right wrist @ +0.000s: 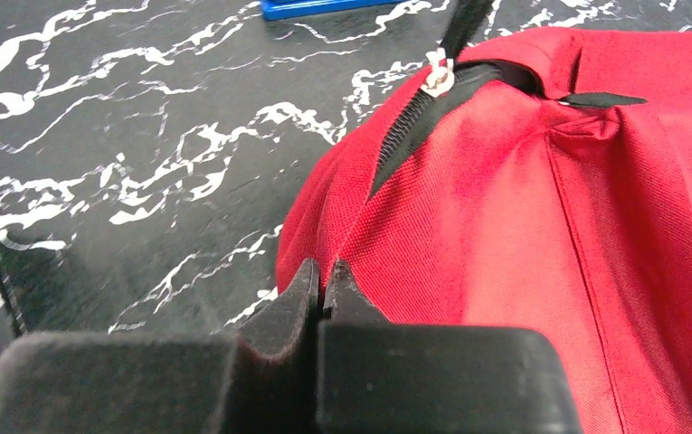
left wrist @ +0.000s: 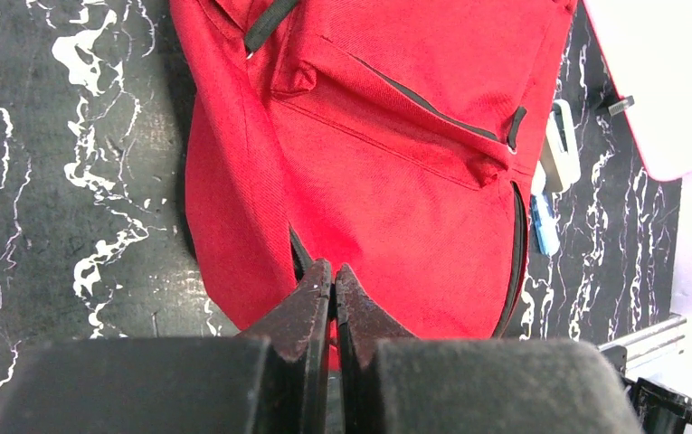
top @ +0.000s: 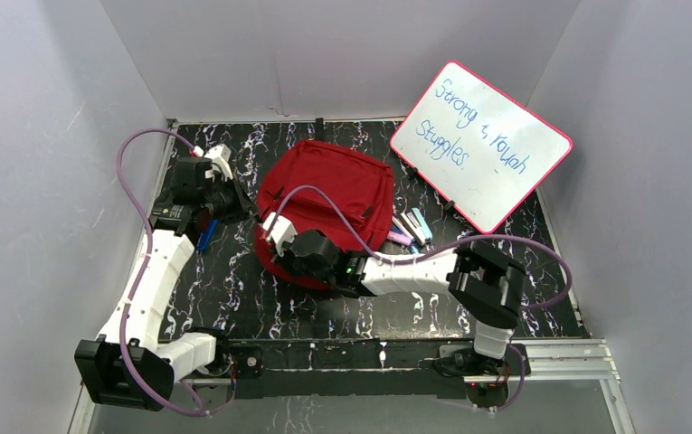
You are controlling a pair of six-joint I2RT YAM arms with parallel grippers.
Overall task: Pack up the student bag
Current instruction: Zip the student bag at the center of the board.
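Bag (top: 351, 176): one, red, mid-table.
Claws: two — left claw (left wrist: 333, 269) and right claw (right wrist: 321, 271), both clenched against its left edge.
Around: one whiteboard (top: 479, 145), far right.

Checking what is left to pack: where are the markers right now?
In the top view, the markers lie in a small cluster on the right side, between the red bag and the lower edge of the tilted whiteboard, outside the bag.

I count one student bag (top: 333, 190), one whiteboard (top: 482, 145) and two grippers: the left gripper (left wrist: 333, 271) and the right gripper (right wrist: 321, 267). There is one blue item (top: 206, 237), plus several pens (top: 412, 231) (too small to count exactly).
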